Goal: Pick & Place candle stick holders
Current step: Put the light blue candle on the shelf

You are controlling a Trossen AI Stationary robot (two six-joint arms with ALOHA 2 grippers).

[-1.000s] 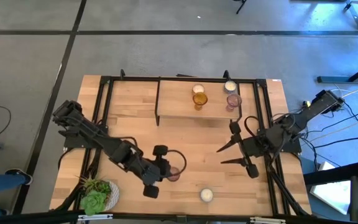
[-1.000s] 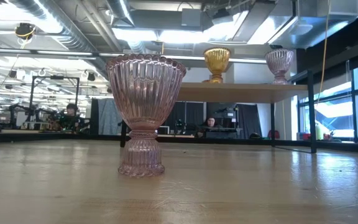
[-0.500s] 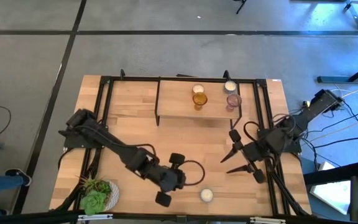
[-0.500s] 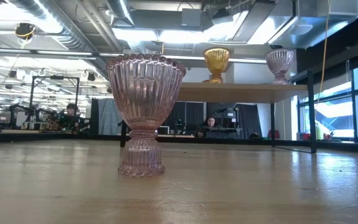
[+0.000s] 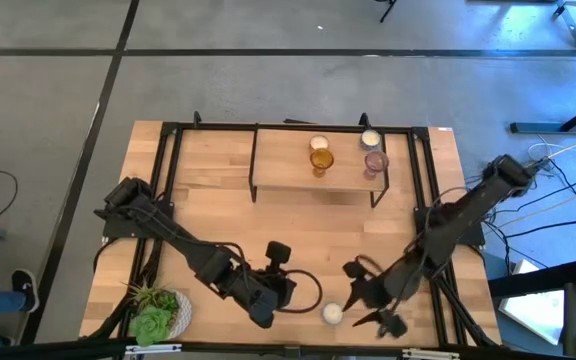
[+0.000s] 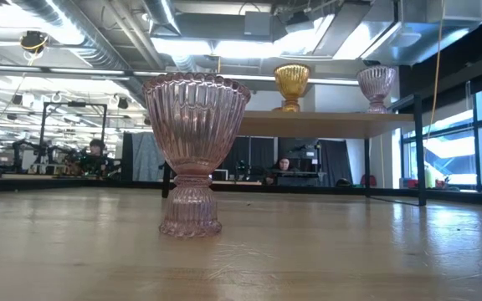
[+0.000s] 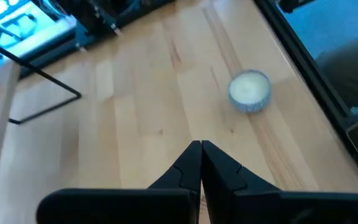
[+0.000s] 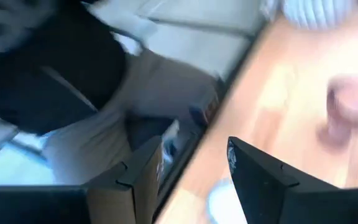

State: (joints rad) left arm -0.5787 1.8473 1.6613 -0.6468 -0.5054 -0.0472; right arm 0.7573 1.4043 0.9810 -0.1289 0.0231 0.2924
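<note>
A cream cup (image 5: 333, 313) sits near the front edge of the table (image 5: 208, 195), about mid-way across. It also shows in the left wrist view (image 7: 250, 91), standing up, w/ bare wood all around it.

In the high view 4 cups can be counted: that cream one, plus 3 on the small raised shelf (image 5: 288, 172) at the back. Those are an amber cup (image 5: 321, 159), another cream cup (image 5: 370, 139) and a pink cup (image 5: 374, 161). The amber one has a pale thing just behind it; can't tell what it is. The low view shows one more pink cup (image 6: 195, 153) up close, upright on the wood. From above the left arm covers that spot, so it can't be seen there.

1 green plant (image 5: 154, 316) in a white pot sits at the front left corner.

The right gripper (image 5: 370, 306) is just beside the front cream cup, on its right, w/ the arm stretched long and high from the right edge. Its fingers (image 8: 257, 177) stand apart w/ nothing between them.

The left gripper (image 5: 280, 268) is left of that cup, near but apart. Its arm reaches across from the left side. Its fingers (image 7: 191, 163) are pressed together, holding nothing.
</note>
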